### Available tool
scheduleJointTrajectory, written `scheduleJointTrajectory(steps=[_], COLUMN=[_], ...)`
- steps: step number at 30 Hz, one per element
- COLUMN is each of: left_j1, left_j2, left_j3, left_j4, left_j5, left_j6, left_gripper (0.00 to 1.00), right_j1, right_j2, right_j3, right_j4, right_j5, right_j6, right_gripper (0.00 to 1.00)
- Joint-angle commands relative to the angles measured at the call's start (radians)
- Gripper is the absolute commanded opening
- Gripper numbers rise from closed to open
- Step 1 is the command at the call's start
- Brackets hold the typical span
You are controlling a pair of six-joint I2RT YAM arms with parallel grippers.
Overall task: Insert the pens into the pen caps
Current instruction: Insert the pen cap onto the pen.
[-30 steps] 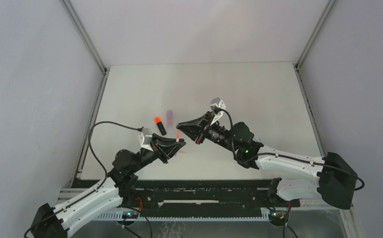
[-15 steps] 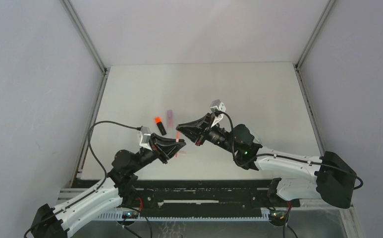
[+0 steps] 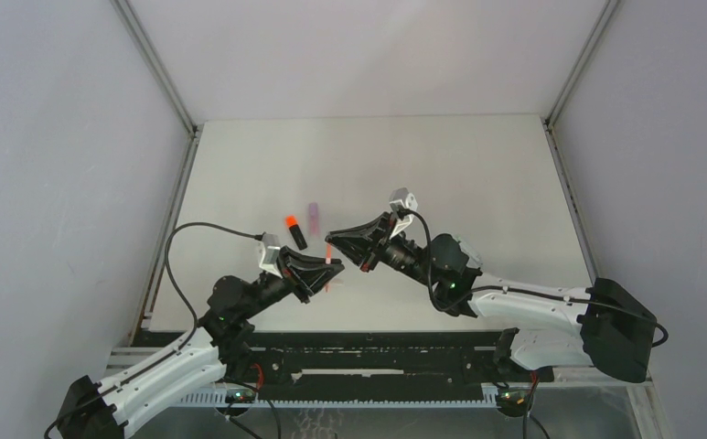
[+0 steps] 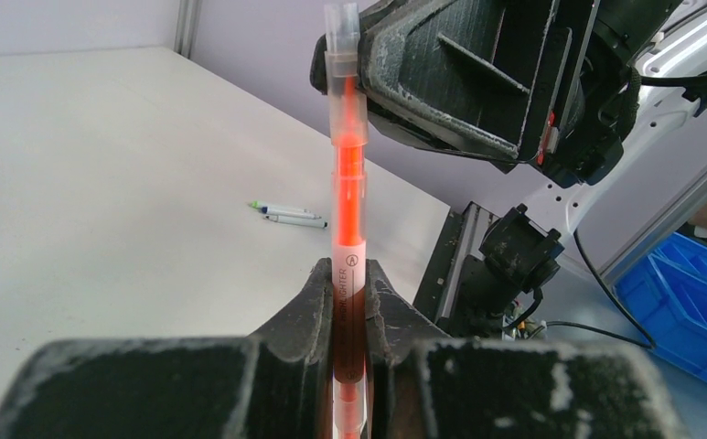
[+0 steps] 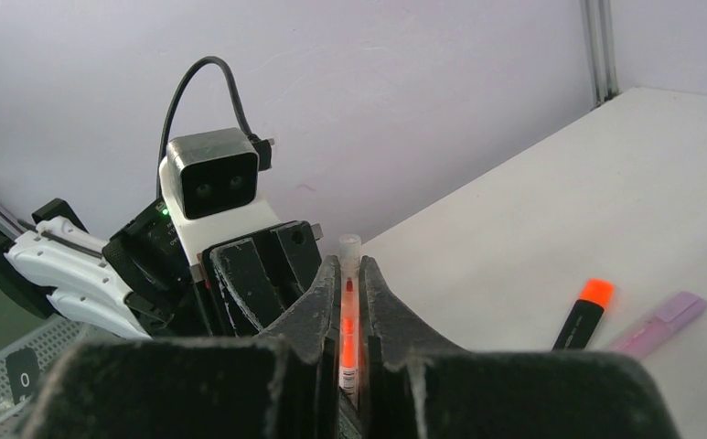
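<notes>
Pen (image 4: 348,219), seemingly capped, between end effectors (image 3: 329,266) (image 3: 333,237)

Slim orange pen (image 4: 348,229) wears a clear cap (image 4: 343,82) (tip end).

White tabletop (image 3: 496,165) across the centre of the overhead view. Pale grey-lilac walls (image 3: 57,183) at 9, 12 and 3 o'clock. Aluminium posts (image 3: 155,64) slanting up from the far corners, at 11 and 1 o'clock. Black rail (image 3: 377,343) along 6 o'clock, slotted white duct (image 3: 377,395) just below. Blue bins (image 4: 692,311) off the table at 4 o'clock, left wrist view.
</notes>
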Motion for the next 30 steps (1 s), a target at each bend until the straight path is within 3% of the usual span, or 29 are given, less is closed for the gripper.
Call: scheduleJointTrajectory(steps=[1,12,24,26,30], left_j1=[0.000,0.000,0.000,0.000,0.000], left_j2=[-0.023,-0.016,-0.001,-0.004,-0.013], left_j3=[0.117,0.119,0.074,0.050,0.007], left_j4=[0.142,0.087,0.082,0.073,0.048], left_j5=[-0.051,-0.147,-0.091,-0.080,-0.042], left_j6=[-0.026,-0.057,-0.012,0.016,0.078], left_gripper=[0.00,0.00,0.00,0.00,0.00], right_j1=[0.057,0.085,0.093,0.092,0.088], right_j2=[0.028,-0.049,-0.064,-0.079,-0.125], right_j3=[-0.043,-0.046,0.014,0.042,0.068], right_j4=[-0.177,-0.298,-0.363,-0.427,-0.499], right_j5=[-0.059,0.159,0.015,0.003,0.020], right_j6=[0.039,0.166,0.047,0.007,-0.054], right_gripper=[0.00,0.00,0.00,0.10,0.45])
